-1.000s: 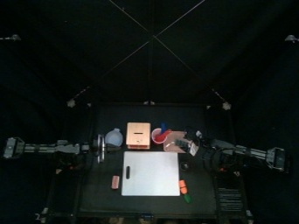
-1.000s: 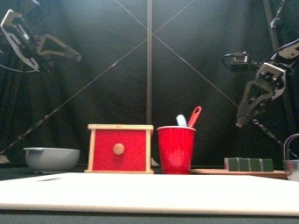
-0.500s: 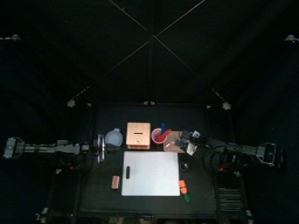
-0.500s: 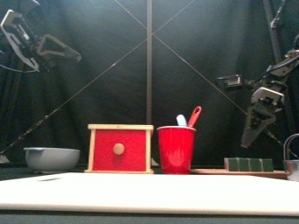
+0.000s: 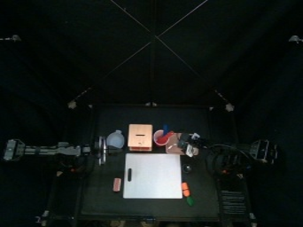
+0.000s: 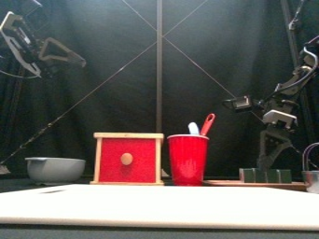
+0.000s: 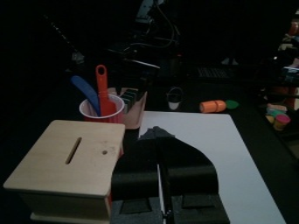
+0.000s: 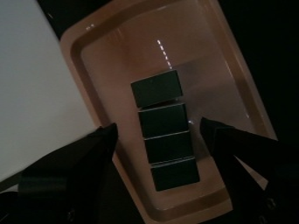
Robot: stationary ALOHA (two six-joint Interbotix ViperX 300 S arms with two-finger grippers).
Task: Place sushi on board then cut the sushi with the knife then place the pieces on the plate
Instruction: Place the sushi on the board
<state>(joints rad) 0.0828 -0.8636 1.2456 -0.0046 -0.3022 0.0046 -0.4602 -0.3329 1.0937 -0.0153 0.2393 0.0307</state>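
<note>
The sushi roll (image 8: 163, 131), a row of dark green blocks, lies on the pink tray (image 8: 105, 52) at the table's right, behind the white board (image 5: 154, 176). My right gripper (image 8: 160, 128) hangs open just above the roll, one jaw on each side of it. From the front, the gripper (image 6: 267, 161) stands right over the sushi (image 6: 264, 175). The red cup (image 6: 188, 159) holds a red knife (image 6: 207, 123) and a blue knife (image 7: 84, 92). My left gripper (image 7: 156, 133) rests shut at the left, holding nothing.
A wooden box (image 6: 129, 159) with a red drawer front stands left of the cup, and a blue-grey bowl (image 6: 56, 168) left of that. Small toys lie by the board: an orange one (image 5: 186, 188), a green one (image 5: 190, 200) and a pink one (image 5: 116, 183).
My right gripper has come down and in from high at the right to just over the sushi on the tray. The left arm has not moved.
</note>
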